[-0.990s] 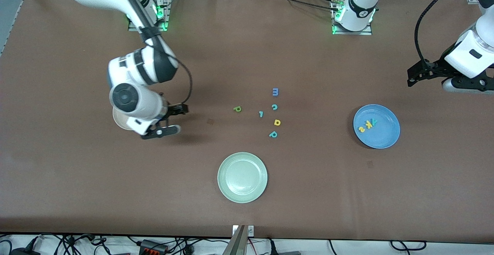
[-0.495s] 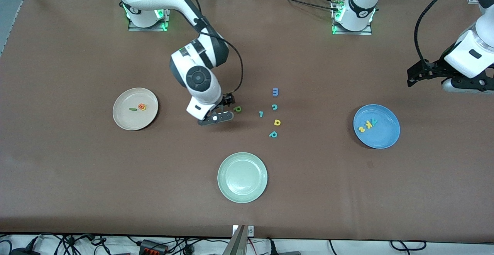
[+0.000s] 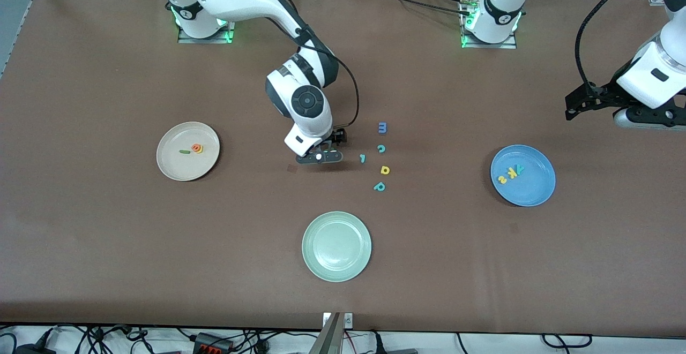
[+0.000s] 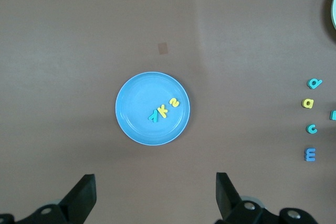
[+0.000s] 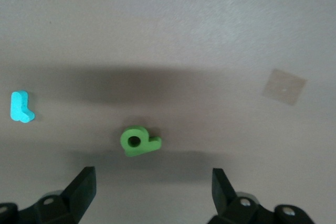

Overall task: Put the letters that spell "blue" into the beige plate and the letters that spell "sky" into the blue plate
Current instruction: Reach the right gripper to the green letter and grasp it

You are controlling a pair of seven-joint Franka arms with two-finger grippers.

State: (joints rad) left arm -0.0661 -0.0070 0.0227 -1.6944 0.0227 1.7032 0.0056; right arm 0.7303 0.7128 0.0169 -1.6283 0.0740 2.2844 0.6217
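Observation:
The beige plate [image 3: 177, 164] lies toward the right arm's end and holds a dark green l [image 3: 185, 151] and an orange e [image 3: 198, 148] with some yellow showing at its edge. My right gripper [image 3: 320, 156] hangs open low over the table, covering the green b in the front view. In the right wrist view the green b [image 5: 139, 141] lies on the table just ahead of the open right gripper [image 5: 152, 184], untouched. The blue plate [image 3: 531, 190] holds the yellow s [image 3: 502, 179], yellow k [image 3: 513, 172] and teal y [image 3: 519, 168]. My left gripper [image 3: 572, 108] waits open, up beside the blue plate [image 4: 136, 121].
Loose letters lie beside the right gripper toward the left arm's end: blue m [image 3: 382, 127], teal c [image 3: 381, 149], small teal l [image 3: 363, 158], yellow d [image 3: 385, 170], teal p [image 3: 379, 186]. A pale green plate [image 3: 336, 246] sits nearer the front camera.
The right arm swung from over the beige plate across the table to the green b and came down over it. The left arm stayed still.

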